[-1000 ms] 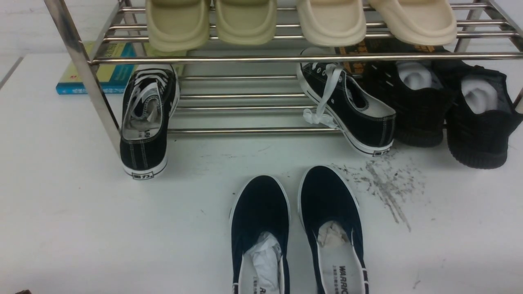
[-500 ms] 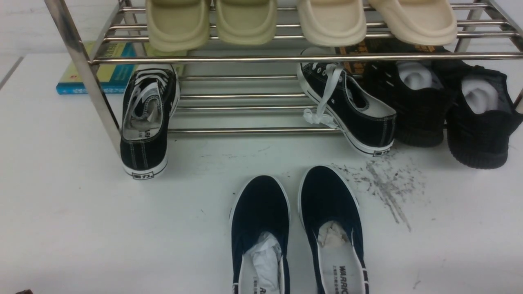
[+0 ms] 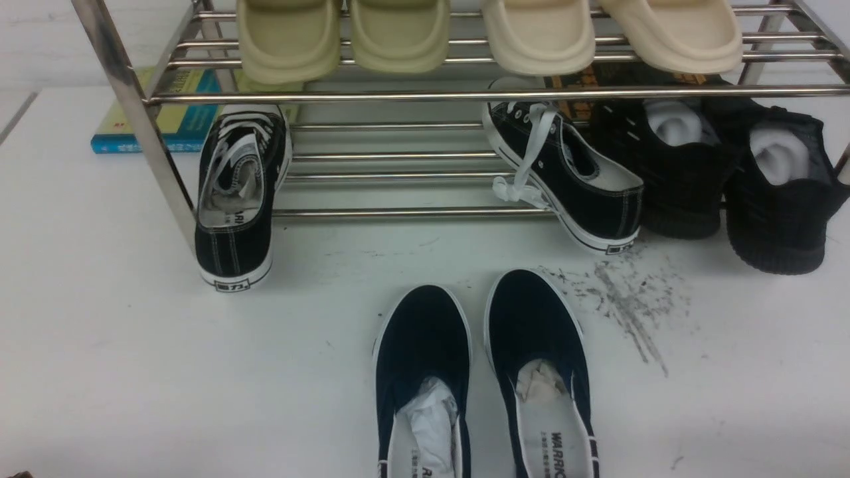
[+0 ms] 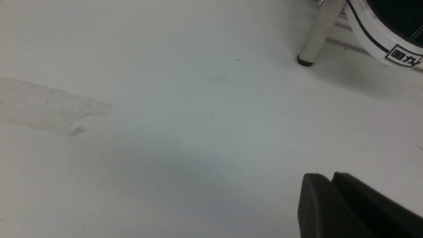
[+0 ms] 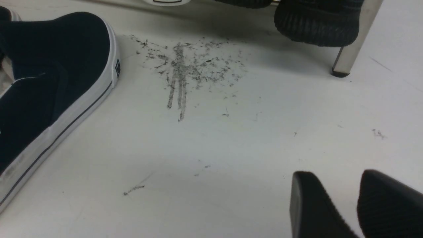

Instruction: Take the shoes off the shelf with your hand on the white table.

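Lying on the smooth white table (image 3: 133, 372), the rounded navy canvas shoes (image 3: 425, 345) sit off the chrome shelf (image 3: 412, 212). Left fingers (image 4: 317, 201) nearly meet, right fingers (image 5: 310, 201) stand apart; both grasp nothing.

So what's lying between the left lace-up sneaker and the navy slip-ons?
Only bare white table with faint scuffs separates the lace-up sneaker from the navy slip-ons, as the front view shows.

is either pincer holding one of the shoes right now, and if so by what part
Nothing is held: the left pincer and the right pincer both have nothing between their fingers.
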`<state>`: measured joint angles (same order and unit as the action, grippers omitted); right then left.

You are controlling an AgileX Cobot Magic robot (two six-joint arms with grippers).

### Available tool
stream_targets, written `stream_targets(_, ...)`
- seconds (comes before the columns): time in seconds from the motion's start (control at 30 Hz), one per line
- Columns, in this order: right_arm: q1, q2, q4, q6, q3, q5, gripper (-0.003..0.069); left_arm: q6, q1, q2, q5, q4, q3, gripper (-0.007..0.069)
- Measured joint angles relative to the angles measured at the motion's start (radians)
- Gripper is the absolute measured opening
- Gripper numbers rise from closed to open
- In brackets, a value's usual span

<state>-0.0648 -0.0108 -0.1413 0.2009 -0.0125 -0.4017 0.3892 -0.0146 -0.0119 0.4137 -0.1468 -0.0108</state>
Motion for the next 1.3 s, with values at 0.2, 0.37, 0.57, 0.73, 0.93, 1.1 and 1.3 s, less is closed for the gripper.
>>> stream_targets(0.2,0.0,0.0,0.0,0.0,0.0,0.0,0.024,-0.008,0.0,0.0,-0.003,-0.005,0.0,0.0088)
stream_targets(0.37,0.0,0.0,0.0,0.0,0.0,0.0,0.024,-0.043,0.0,0.0,-0.012,-0.008,-0.003,0.009)
stream_targets(0.57,0.0,0.0,0.0,0.0,0.0,0.0,0.024,-0.049,0.0,0.0,-0.013,-0.008,-0.004,0.009)
stream_targets(0.73,0.0,0.0,0.0,0.0,0.0,0.0,0.024,-0.049,0.0,0.0,-0.013,-0.008,-0.004,0.009)
stream_targets(0.93,0.0,0.0,0.0,0.0,0.0,0.0,0.024,-0.049,0.0,0.0,-0.013,-0.008,-0.004,0.0094)
stream_targets(1.1,0.0,0.0,0.0,0.0,0.0,0.0,0.024,-0.049,0.0,0.0,-0.013,-0.008,-0.004,0.0104)
stream_targets(1.3,0.0,0.0,0.0,0.0,0.0,0.0,0.024,-0.049,0.0,0.0,-0.013,-0.008,-0.004,0.0106)
